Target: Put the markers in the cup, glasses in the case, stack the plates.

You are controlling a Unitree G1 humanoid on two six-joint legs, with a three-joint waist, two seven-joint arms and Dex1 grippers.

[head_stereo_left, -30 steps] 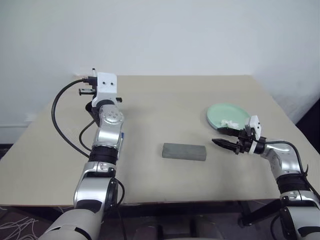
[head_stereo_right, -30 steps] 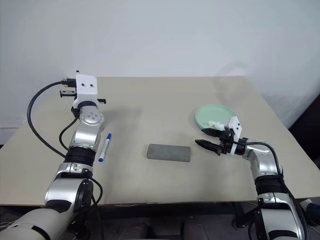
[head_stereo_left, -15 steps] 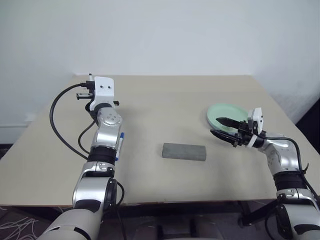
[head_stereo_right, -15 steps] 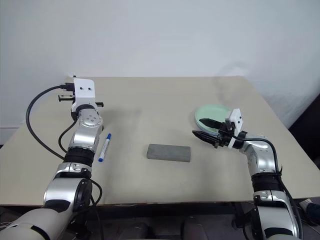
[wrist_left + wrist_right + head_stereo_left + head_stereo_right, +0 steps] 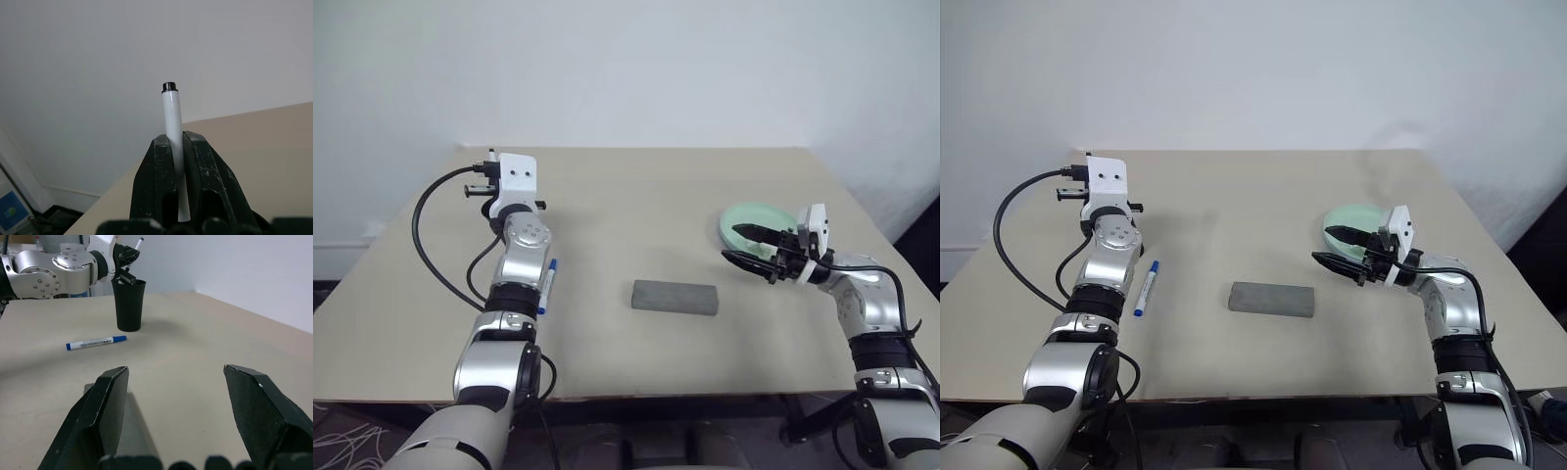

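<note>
My left gripper (image 5: 175,142) is shut on a white marker (image 5: 171,112) that sticks out past its fingertips. In the right wrist view that gripper hovers just above the black cup (image 5: 128,306). A second marker (image 5: 1145,288), blue-capped, lies on the table beside the left arm. The grey case (image 5: 674,297) lies lid down at mid-table. My right gripper (image 5: 1327,245) stands open and empty, raised over the near left edge of the mint green plate (image 5: 1356,211). The glasses are out of view.
The beige table (image 5: 636,206) runs back to a white wall. A black cable (image 5: 426,245) loops out from the left wrist over the table's left side. The plate sits close to the right edge.
My right gripper has risen a little and rolled, now partly in front of the plate; the white scrap on the plate is no longer seen. The left arm has hardly moved.
</note>
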